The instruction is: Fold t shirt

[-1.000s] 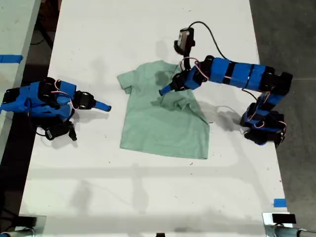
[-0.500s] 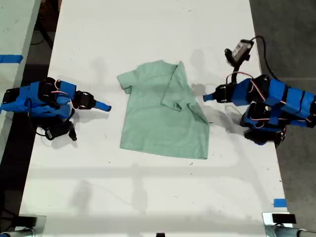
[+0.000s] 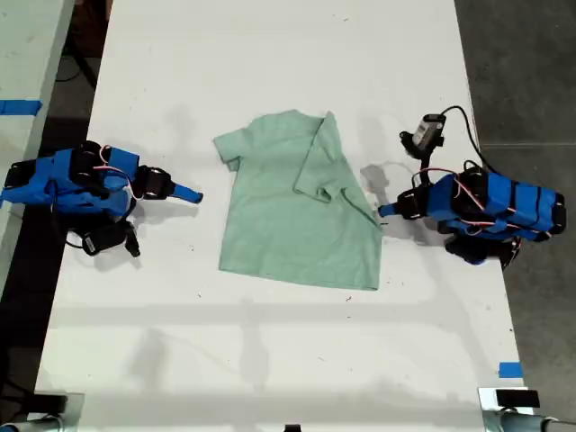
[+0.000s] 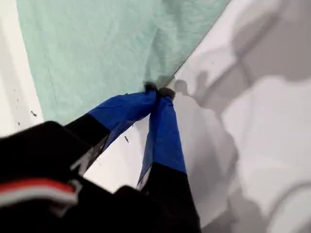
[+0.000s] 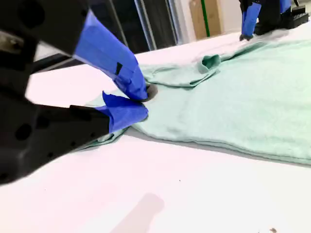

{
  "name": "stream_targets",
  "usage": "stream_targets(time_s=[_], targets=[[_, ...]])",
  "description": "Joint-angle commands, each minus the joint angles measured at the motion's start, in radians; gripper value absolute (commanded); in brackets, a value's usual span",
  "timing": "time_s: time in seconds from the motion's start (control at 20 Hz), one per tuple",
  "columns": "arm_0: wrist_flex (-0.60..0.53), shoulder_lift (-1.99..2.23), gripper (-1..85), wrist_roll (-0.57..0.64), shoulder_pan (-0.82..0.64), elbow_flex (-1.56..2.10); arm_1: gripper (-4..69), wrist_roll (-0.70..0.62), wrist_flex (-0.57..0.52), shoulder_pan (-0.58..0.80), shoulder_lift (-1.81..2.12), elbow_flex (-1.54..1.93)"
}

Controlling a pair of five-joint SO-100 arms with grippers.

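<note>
Since the shirt (image 3: 292,216) lies flat in the middle of the table (image 3: 270,360) with one sleeve already turned in, the fold looks to me barely begun, about a first step done. Nearest the exterior view's bottom is the straight hem, so the long axis runs from there up the view, with the neck (image 3: 292,117) pointing to the far end. Midway along, my first gripper (image 3: 382,212) rests low at the shirt's edge on the exterior view's right. Its jaws are pressed together right at that edge, and I cannot tell whether any cloth is nipped. Across from it, my second gripper (image 3: 193,194) lies on the table on the exterior view's left, closed on nothing and apart from the shirt. Further up, the folded sleeve (image 3: 319,166) lies over the chest, while the other sleeve (image 3: 232,147) is spread out toward the exterior view's left. I judge the next move calls for the second gripper to open, take that sleeve and lay it inward.
</note>
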Motion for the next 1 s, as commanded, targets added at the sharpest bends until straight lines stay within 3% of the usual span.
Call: stream_targets(time_s=[0.0,0.15,0.95], targets=[[0.003,0.002,2.1,-0.009,0.009,0.04,0.8,0.002,0.003,-0.074,0.015,0.061],[0.003,0.002,2.1,-0.009,0.009,0.04,0.8,-0.101,0.005,-0.081,0.015,0.061],[0.003,0.002,2.1,-0.009,0.009,0.04,0.8,-0.106,0.006,-0.078,0.015,0.061]])
